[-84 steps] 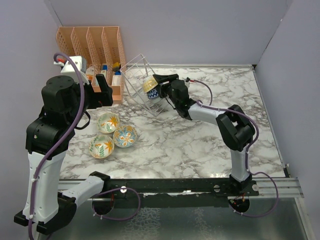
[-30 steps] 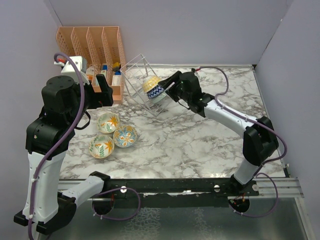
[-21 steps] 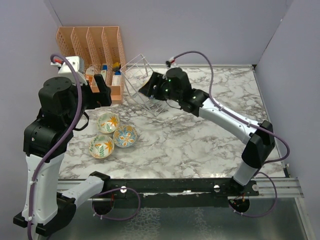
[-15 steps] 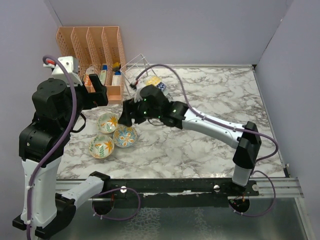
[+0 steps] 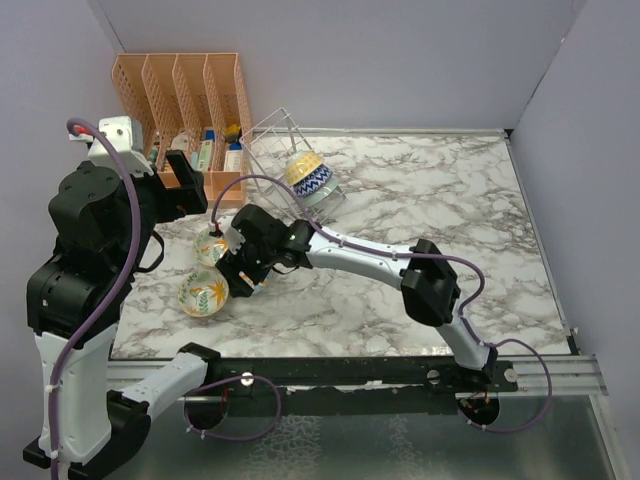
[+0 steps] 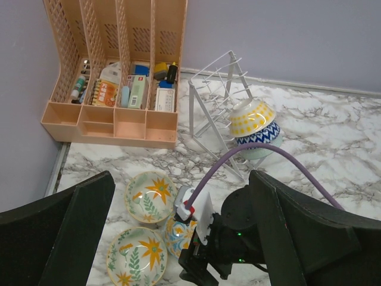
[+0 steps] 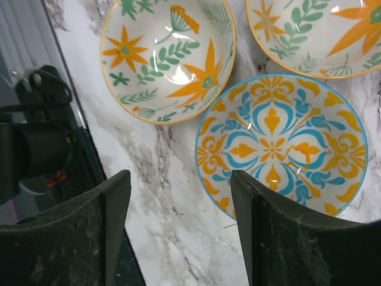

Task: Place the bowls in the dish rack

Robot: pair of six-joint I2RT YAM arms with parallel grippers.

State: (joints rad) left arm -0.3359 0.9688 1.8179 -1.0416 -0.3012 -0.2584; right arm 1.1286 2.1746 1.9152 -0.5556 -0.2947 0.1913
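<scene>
The wire dish rack [image 5: 268, 150] stands at the back left and holds three nested bowls [image 5: 312, 178]: yellow, blue zigzag and teal. The rack [image 6: 215, 89] and those bowls [image 6: 253, 122] also show in the left wrist view. Three bowls sit on the table: two cream floral ones [image 5: 203, 293] [image 5: 213, 243] and a blue-and-orange one [image 7: 283, 146]. My right gripper [image 7: 178, 190] is open and empty, low over the blue-and-orange bowl's near rim; one finger is over the rim, the other over bare marble. My left gripper [image 6: 178, 179] is open and empty, held high above the bowls.
An orange slotted organizer [image 5: 185, 100] with small items stands against the back left wall, beside the rack. The right arm stretches across the table's middle from the near rail [image 5: 400, 372]. Walls close in the left, back and right sides.
My right gripper let go of the yellow bowl in the rack, swung left and came down over the blue-and-orange bowl. The left arm drew back slightly.
</scene>
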